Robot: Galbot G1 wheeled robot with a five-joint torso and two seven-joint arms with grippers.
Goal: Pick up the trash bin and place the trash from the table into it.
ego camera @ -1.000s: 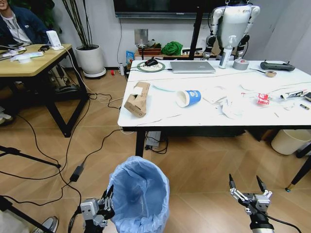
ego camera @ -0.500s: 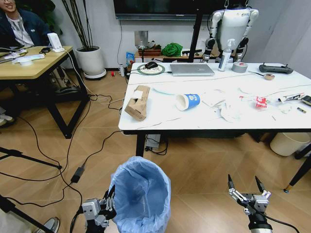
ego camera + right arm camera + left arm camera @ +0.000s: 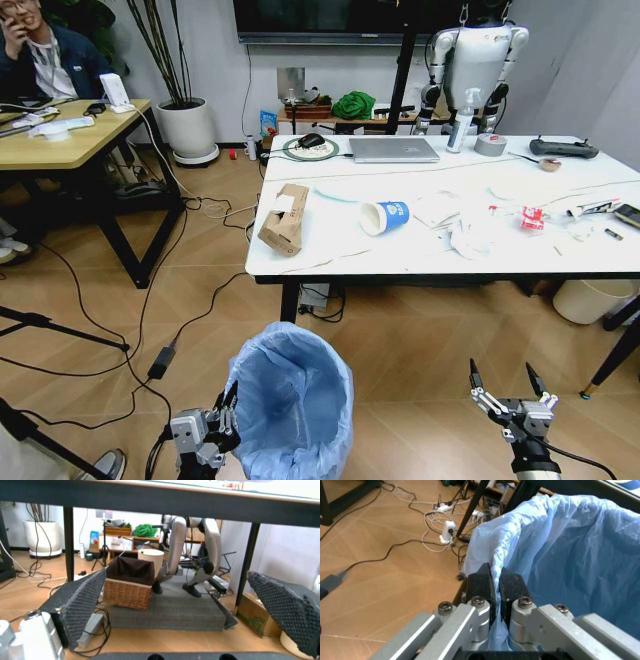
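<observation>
Your view: white veined worktop (image 3: 400,262) on black legs, wood floor strewn with cables. On it lie the box (image 3: 284,219), blue-and-white cup (image 3: 384,216) with unreadable print, tissues (image 3: 468,234), laptop (image 3: 392,150) and tape roll (image 3: 490,145). The bin (image 3: 290,405) is held up off the floor before the worktop. Your left tool (image 3: 494,586) is clenched on its blue bag rim. Your right tool (image 3: 510,389) hangs low, fingers spread, empty.
</observation>
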